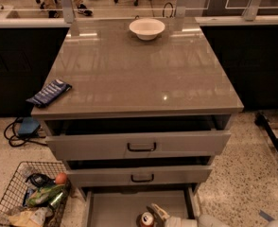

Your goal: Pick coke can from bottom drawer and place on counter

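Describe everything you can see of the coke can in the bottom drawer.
The coke can is a small red cylinder with a silver top, upright on the grey floor of the open bottom drawer, cut off by the picture's lower edge. The pale hand sits right beside it; whether they touch is unclear.
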`<action>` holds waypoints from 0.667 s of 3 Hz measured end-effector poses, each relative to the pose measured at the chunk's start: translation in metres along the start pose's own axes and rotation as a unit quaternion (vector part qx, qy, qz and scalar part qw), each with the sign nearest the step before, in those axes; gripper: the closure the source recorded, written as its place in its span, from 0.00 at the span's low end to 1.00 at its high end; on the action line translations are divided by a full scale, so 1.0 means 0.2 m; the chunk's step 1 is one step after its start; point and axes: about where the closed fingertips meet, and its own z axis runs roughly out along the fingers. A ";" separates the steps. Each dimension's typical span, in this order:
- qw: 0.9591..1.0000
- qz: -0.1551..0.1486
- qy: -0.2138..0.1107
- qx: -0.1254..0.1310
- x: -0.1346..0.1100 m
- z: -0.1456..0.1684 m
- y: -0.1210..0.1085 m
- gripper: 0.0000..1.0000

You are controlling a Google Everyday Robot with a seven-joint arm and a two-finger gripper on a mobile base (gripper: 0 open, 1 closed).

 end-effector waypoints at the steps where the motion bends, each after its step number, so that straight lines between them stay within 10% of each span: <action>1: 1.000 0.008 -0.017 -0.005 0.05 0.07 -0.01 0.00; 2: 0.999 0.009 -0.038 -0.015 0.07 0.12 0.00 0.18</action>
